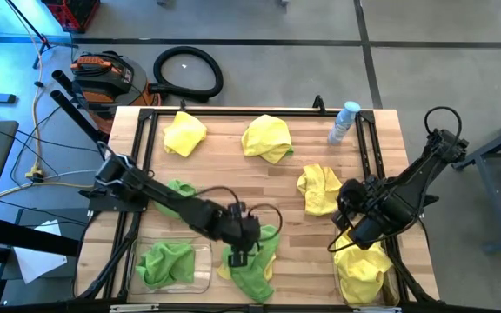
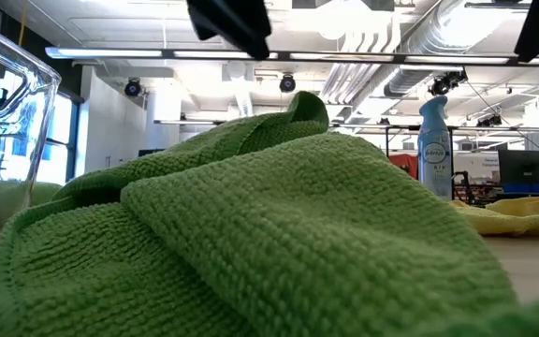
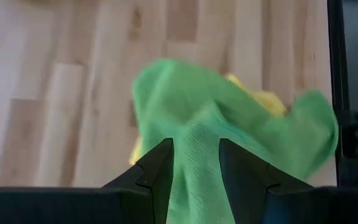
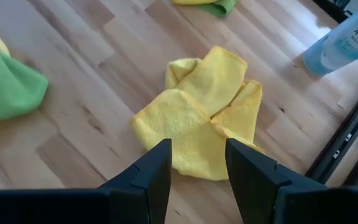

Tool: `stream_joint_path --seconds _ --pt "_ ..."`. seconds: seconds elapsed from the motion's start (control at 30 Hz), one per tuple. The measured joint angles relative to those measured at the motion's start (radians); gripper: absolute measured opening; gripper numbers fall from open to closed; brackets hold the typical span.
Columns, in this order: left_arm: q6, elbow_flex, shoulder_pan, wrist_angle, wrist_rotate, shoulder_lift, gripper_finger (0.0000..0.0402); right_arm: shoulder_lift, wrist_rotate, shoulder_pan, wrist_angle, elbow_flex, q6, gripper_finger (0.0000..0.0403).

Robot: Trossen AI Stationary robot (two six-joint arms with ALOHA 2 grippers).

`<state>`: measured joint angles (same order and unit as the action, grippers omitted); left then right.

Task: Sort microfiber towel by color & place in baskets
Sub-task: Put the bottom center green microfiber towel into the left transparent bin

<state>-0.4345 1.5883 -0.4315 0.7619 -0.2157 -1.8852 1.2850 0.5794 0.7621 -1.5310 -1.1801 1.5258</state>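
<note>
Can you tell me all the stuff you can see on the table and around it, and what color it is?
Green towels: four; one in the left basket, one at the front middle under the left arm, one behind that arm, one under a yellow towel at the back.
Yellow towels: five; two at the back, one right of centre, one in the right basket, one under the front green towel.
Baskets: two, clear, front left and front right.
Spray bottle: one, clear blue, back right.
Hose: one, black, floor behind table.
Left gripper: dark, fingers open over the front green towel.
Right gripper: dark, fingers open, by the right basket.
</note>
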Motion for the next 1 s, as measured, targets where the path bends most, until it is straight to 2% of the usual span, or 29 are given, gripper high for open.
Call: stream_joint_path --seconds 0.5,0.6,0.8,1.0 --pt "0.080 0.000 -0.003 -0.034 0.023 -0.187 0.0115 0.000 -0.007 0.012 0.003 0.000 -0.008 0.0144" --pt "0.117 0.000 -0.001 -0.032 0.023 -0.201 0.0102 0.000 0.006 0.012 0.003 0.000 -0.009 0.0144" --pt "0.122 0.000 -0.002 -0.026 0.024 -0.147 0.0012 0.000 0.015 0.012 0.003 0.000 -0.009 0.0144" --pt "0.035 0.000 -0.004 -0.022 -0.027 -0.010 0.0002 0.000 0.029 0.012 0.002 0.000 -0.009 0.0144"
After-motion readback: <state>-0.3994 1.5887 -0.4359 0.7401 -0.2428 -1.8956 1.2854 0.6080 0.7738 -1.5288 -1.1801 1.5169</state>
